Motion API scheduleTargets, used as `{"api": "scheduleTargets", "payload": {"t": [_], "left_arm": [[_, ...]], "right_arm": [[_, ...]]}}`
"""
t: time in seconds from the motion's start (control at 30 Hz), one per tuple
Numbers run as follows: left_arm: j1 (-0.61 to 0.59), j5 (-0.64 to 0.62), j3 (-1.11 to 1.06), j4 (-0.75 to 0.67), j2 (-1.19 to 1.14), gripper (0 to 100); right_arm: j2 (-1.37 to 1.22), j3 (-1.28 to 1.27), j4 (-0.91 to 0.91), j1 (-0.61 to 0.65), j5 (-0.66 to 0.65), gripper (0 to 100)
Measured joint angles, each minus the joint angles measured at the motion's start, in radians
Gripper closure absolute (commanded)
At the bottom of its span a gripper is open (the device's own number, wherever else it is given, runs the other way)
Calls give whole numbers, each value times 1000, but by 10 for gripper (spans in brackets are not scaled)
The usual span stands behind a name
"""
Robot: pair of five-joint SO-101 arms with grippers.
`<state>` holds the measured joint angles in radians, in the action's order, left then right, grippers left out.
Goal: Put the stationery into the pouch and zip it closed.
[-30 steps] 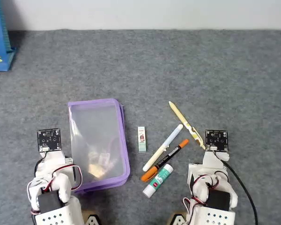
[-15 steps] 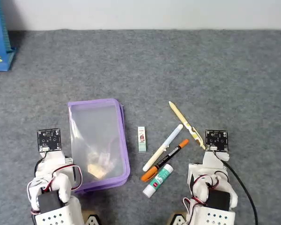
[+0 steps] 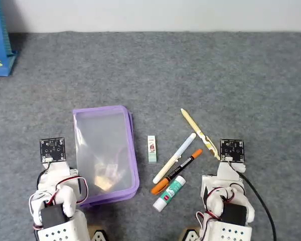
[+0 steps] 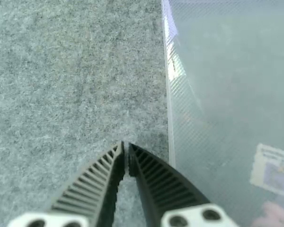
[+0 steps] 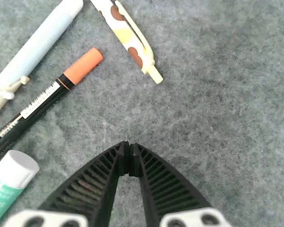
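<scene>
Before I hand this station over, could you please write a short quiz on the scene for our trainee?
1. How many stationery items lie on the carpet outside the pouch?
2. True or false: the left hand is shut, empty and over the carpet beside the pouch.
3. Where is the eraser? A inside the pouch; B beside it on the carpet; C on top of it.
Key: 1 five; 2 true; 3 B.
</scene>
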<state>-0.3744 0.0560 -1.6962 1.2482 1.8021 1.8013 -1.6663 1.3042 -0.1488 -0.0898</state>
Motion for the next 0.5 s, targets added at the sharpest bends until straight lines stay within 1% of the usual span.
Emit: {"api": "scheduleTargets", "payload": {"t": [0.07,0.13,0.2,0.3,0.4,0.5], "left_arm": [[-11,0,0,0,0,986],[-52,0,25,0,0,985],[-98,0,80,0,0,985],[-137,6,172,0,0,985],[-180,72,218,3,2,985],[-222,104,226,12,2,985]], "right_arm": [[0,0,0,0,0,990],[0,0,0,0,0,990],[0,0,0,0,0,990],[0,0,0,0,0,990],[0,0,0,-2,0,990],[0,0,0,-11,0,990]]}}
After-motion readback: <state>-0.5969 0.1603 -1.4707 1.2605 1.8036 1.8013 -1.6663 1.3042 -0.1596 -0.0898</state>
